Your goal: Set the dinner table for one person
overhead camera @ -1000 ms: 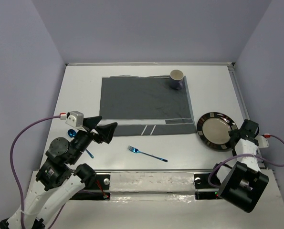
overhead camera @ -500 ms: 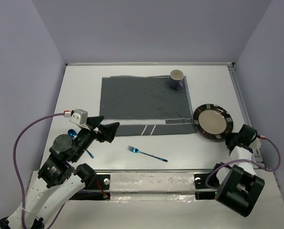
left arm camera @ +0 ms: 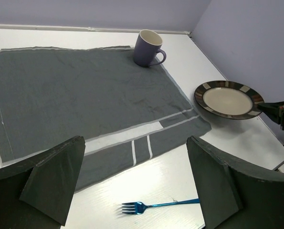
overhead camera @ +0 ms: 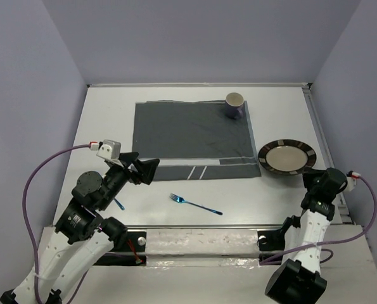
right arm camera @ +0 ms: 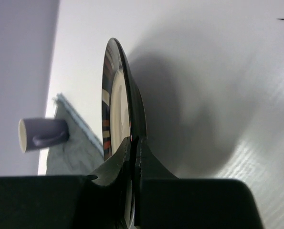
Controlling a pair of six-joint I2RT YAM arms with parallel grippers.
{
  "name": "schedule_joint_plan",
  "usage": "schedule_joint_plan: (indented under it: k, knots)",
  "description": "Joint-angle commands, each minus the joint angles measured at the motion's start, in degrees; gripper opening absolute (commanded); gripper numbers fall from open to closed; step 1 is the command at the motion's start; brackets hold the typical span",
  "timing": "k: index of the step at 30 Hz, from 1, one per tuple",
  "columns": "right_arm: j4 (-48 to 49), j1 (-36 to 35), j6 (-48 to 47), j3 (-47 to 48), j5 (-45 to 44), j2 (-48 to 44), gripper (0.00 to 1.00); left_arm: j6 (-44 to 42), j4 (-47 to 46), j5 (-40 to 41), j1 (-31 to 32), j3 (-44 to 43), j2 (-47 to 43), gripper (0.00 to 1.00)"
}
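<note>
Since a second ago the plate (overhead camera: 287,157) has shifted toward the far edge, from flat on the table to up in the right jaws. The right arm (overhead camera: 321,196) has swung out along the right edge, and its jaws have gone from apart to closed.

- Dinner table (overhead camera: 270,202): matte white and the largest surface in view, taking up the whole middle of the top view. Its bare surface shows along the near and right edges.
- Grey placemat (overhead camera: 188,133): lies flat toward the far edge, with pale stripes along its near side.
- Purple mug (overhead camera: 234,105): stands upright on the placemat's far right corner.
- Plate: dark striped rim with a cream centre. It sits by the right edge, just beside the placemat's near right corner. The right jaws are clamped on its near rim. In the right wrist view it is seen edge-on (right arm camera: 115,105) with a shadow under it, apparently clear of the table.
- Blue fork (overhead camera: 196,204): lies on bare table between the placemat and the near edge, tines pointing left, touching nothing.
- Left arm (overhead camera: 96,193): hangs over the near left corner. The left jaws are wide apart and empty, aimed across the placemat (left arm camera: 75,90).
- Blue utensil handle (overhead camera: 119,204): pokes out beneath the left arm, the rest hidden.
</note>
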State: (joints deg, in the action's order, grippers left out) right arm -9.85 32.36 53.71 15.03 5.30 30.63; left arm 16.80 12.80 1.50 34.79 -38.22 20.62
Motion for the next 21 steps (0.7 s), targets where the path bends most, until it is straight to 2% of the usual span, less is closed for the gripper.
schedule_joint_plan:
  k: [1,2,4,6,7,8,10,11,14,15,19,21]
  knots:
    - [15.1,0.2,-1.0,10.8,18.7,1.4,0.0,-0.7,-2.8,-1.2,-1.4,-0.3,1.2,0.99]
    - [16.9,0.2,1.1,11.6,23.8,1.8,0.0,-0.7,-2.8,-1.2,-1.8,-0.4,1.3,0.99]
    - [24.0,-0.4,5.2,13.4,28.8,3.5,0.0,-0.9,-2.8,-1.2,-2.3,-0.5,2.1,0.99]
    - [27.0,-4.4,8.2,17.5,31.6,5.0,0.0,-1.0,-2.8,-3.0,-3.0,-0.7,2.8,0.99]
    - [26.5,-6.8,7.6,17.6,30.8,5.7,0.0,-1.0,-2.8,-3.1,-3.2,-0.8,3.0,0.99]
    - [25.8,-13.2,5.6,20.9,28.6,7.4,0.0,-1.0,-3.0,-3.3,-3.8,-0.9,3.1,0.99]
    - [25.8,-20.9,3.8,23.7,25.7,9.8,0.0,-1.0,-3.0,-3.7,-4.5,-0.9,3.6,0.99]
    - [26.4,-28.9,2.4,25.6,22.2,12.8,0.0,-1.0,-3.2,-4.1,-5.0,-0.9,3.8,0.99]
    - [30.8,-39.7,-1.0,27.3,16.2,18.2,0.0,-0.9,-3.4,-4.7,-6.7,-0.8,3.9,0.99]
    - [33.3,-45.0,-1.8,28.8,12.9,22.8,0.0,-0.8,-3.4,-4.6,-7.1,-0.5,3.7,0.99]
    - [40.9,-53.7,-4.0,33.3,8.3,35.3,0.0,-0.6,-3.4,-3.8,-9.5,-0.3,2.8,0.99]
    - [42.4,-55.4,-4.7,37.3,7.5,40.4,0.0,-0.5,-3.4,-3.4,-10.1,-0.3,2.8,0.99]
